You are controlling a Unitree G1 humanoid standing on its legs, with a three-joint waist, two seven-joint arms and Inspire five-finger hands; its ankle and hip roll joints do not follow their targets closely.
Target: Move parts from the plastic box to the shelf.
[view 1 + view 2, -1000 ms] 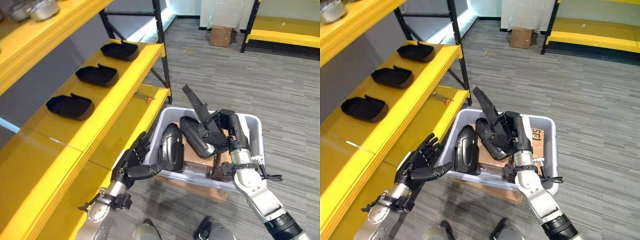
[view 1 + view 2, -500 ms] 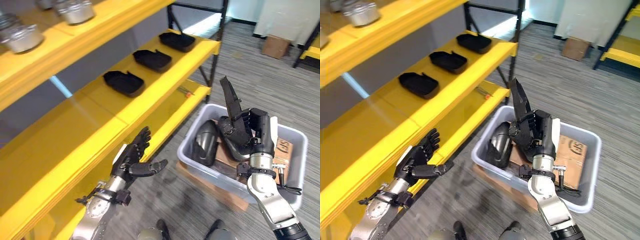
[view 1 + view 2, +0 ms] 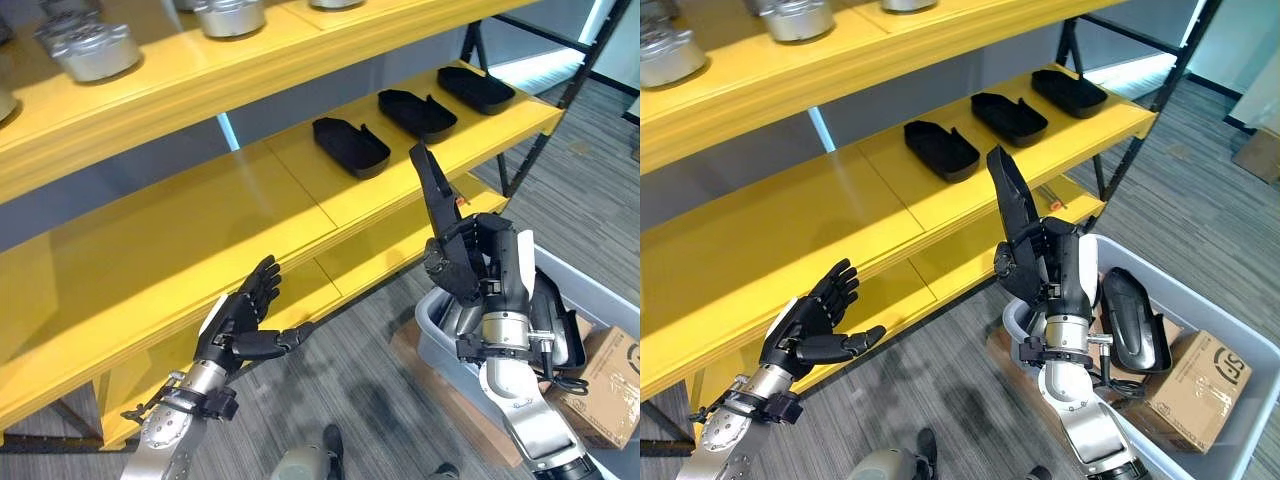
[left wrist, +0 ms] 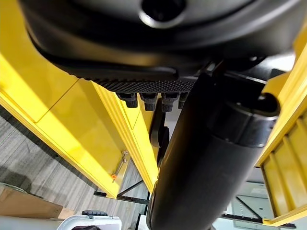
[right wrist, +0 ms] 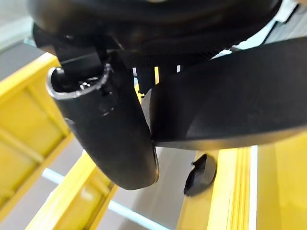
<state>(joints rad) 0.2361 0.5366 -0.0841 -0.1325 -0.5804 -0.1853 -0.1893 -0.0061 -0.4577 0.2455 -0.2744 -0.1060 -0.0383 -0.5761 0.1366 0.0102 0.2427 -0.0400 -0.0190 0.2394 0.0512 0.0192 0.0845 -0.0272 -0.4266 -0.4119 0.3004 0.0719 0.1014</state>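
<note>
We read no legible writing; our right hand (image 3: 1055, 262) still grips the black part (image 3: 1012, 196), now beside the shelf's front edge (image 3: 970, 205); left hand (image 3: 805, 328) open.

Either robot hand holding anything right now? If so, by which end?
Right robot hand is curled round the lower end of a long black plastic part, which points up. Left robot hand is open and holds nothing.
</note>
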